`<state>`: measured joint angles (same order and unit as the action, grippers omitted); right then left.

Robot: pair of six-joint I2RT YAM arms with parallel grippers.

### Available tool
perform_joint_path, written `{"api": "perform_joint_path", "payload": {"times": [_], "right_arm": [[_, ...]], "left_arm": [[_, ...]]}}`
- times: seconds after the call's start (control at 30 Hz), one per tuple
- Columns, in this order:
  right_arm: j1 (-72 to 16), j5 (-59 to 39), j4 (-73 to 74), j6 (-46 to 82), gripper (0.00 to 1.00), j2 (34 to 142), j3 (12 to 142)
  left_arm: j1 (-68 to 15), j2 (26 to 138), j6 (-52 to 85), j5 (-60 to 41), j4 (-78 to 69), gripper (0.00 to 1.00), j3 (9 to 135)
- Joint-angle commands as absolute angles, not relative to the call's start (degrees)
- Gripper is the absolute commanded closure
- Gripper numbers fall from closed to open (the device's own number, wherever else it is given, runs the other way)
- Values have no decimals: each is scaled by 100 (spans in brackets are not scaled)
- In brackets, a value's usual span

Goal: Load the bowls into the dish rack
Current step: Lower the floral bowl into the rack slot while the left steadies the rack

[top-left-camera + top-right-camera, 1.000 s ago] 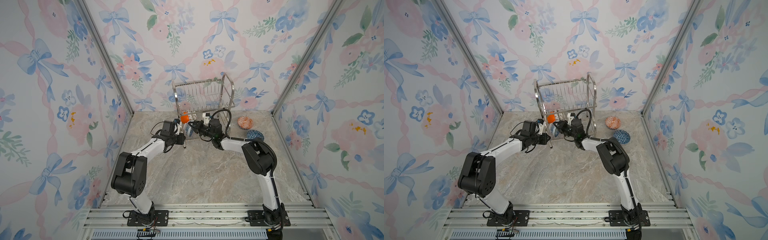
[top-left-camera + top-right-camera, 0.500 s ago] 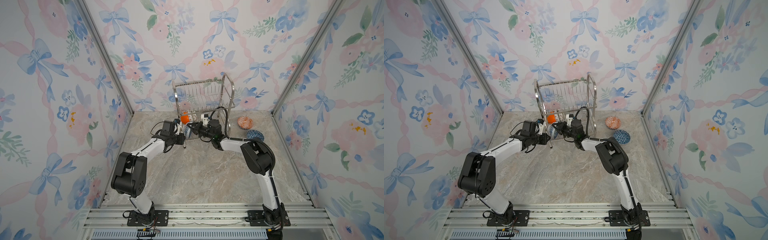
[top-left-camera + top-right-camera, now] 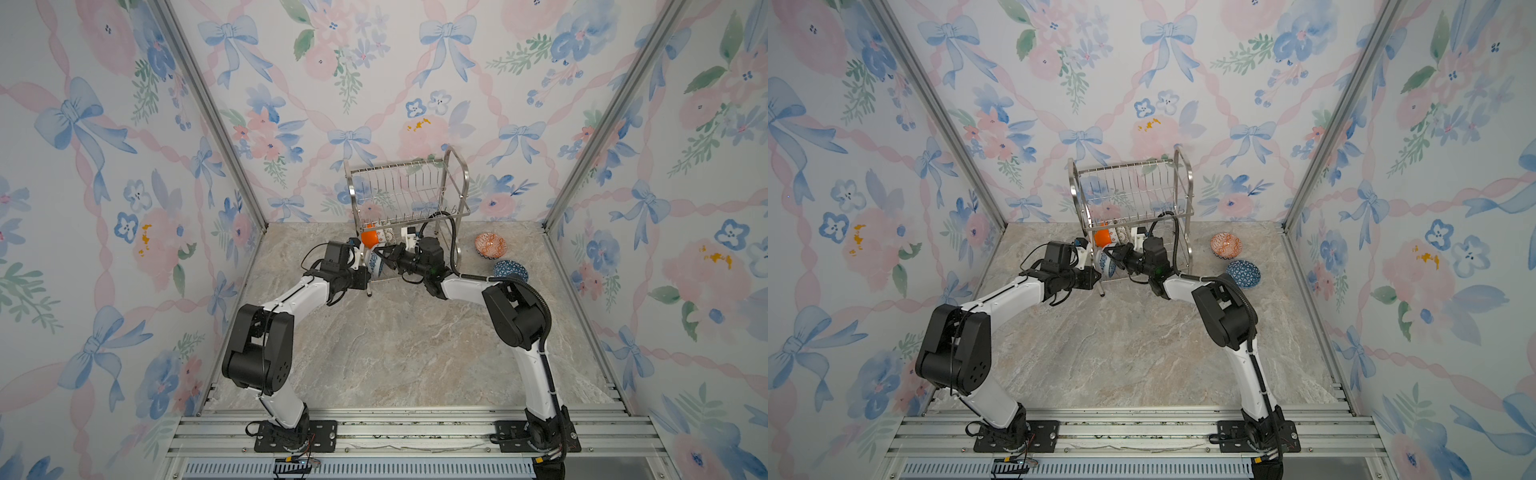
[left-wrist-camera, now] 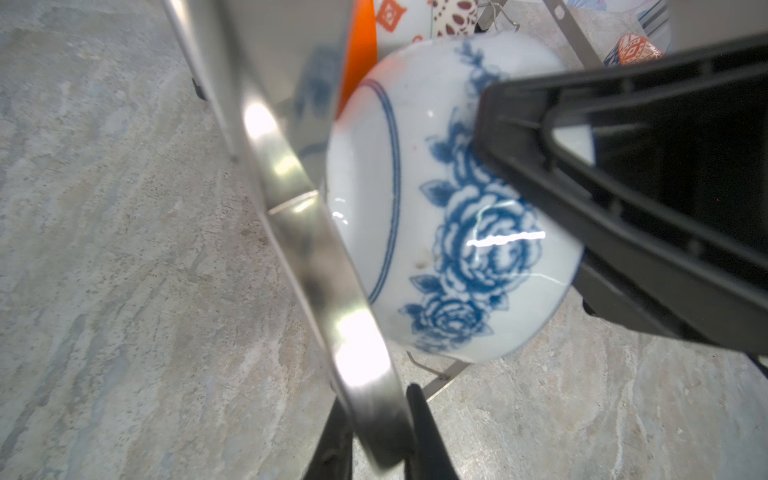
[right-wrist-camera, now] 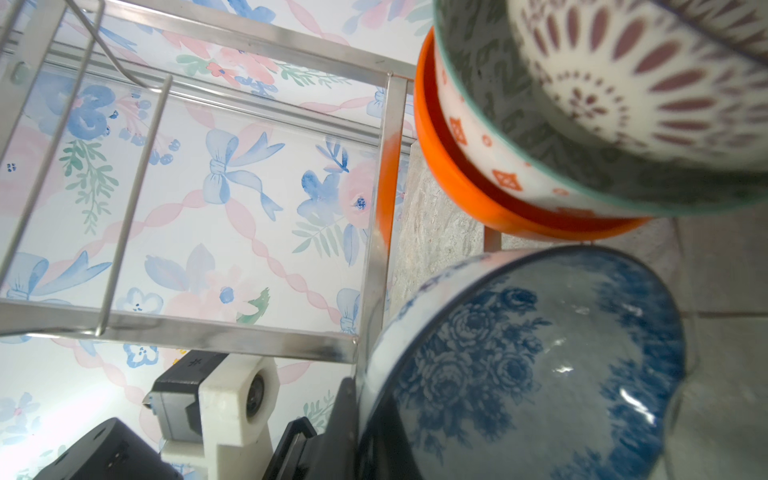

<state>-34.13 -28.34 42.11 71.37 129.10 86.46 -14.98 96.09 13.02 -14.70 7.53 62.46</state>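
The dish rack (image 3: 405, 191) (image 3: 1133, 191) stands at the back wall. On its lower shelf an orange bowl (image 3: 369, 237) (image 5: 457, 183), a green-rimmed bowl (image 5: 498, 158) and a white lattice bowl (image 5: 644, 83) stand on edge, nested. My right gripper (image 3: 384, 255) (image 5: 361, 419) is shut on the rim of the blue-white floral bowl (image 3: 375, 264) (image 4: 436, 228), holding it on edge at the shelf's front left, beside the orange bowl. My left gripper (image 3: 365, 286) (image 4: 378, 440) is shut on the rack's left side frame (image 4: 307, 232).
Two bowls sit on the marble table right of the rack: an orange-red patterned one (image 3: 491, 245) (image 3: 1226, 245) and a dark-blue patterned one (image 3: 510, 271) (image 3: 1244, 273). The rack's upper shelf holds nothing. Wallpapered walls close in the back and both sides.
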Motion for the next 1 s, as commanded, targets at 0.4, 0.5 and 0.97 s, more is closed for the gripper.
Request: {"api": "perform_joint_path", "payload": {"times": [0.4,0.5,0.97], "right_arm": [[-3318,-3260,3413,6496,89,12611,8627],[-3322,-3269,3404,6486,85,12578,8598],[-3308,-3279,3375,6494,72,12488,8692]], "left_arm": [[-1354,9456,1521,-1868,1434,100,5999],[-1354,9450,1512,-1877,1429,100,6016],[-1354,9448,1480,-1927,1434,100,6013]]}}
